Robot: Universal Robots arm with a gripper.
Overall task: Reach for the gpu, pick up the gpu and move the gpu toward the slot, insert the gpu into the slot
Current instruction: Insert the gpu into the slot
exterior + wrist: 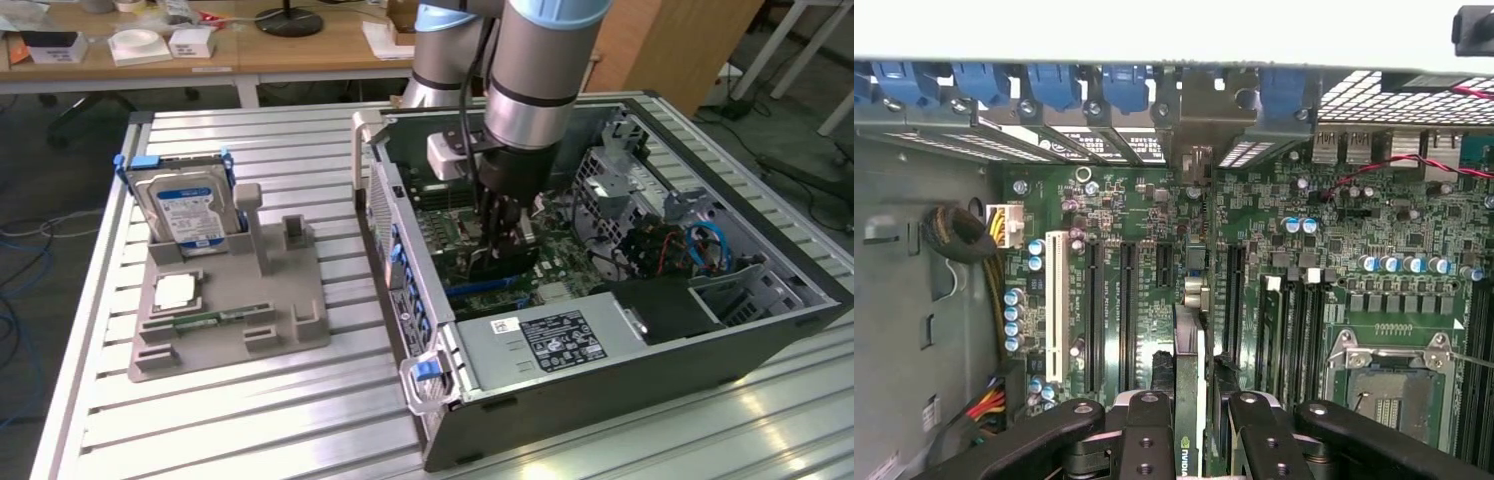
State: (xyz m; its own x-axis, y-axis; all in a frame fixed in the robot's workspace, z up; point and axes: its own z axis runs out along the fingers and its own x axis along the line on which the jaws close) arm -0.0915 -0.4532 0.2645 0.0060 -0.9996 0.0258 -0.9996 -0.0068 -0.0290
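We record a slatted metal worktop (267,420) carrying an open case (587,390) across the centre and right of the exterior view. The arm (534,70) reaches from the upper edge of that view down into the case. A green board (1144,200) lies on the case floor.

On the exterior view's left, well apart from the case, a grey tray (254,320) holds a drive (187,205) standing upright at its far end.

The gpu (501,268) (1191,360) stands on edge over the board, near the centre of the exterior view, directly below the arm. In the wrist view its silver bracket (1199,110) sits at the case's rear panel, among the blue latches (1054,85).

The claw (501,245) (1194,430) is pinching the gpu, with its fingers (1144,440) pressed one on each face.

A blue slot (483,288) shows at the gpu's lower edge in the exterior view. We cannot tell whether the gpu is seated in it or just above it.
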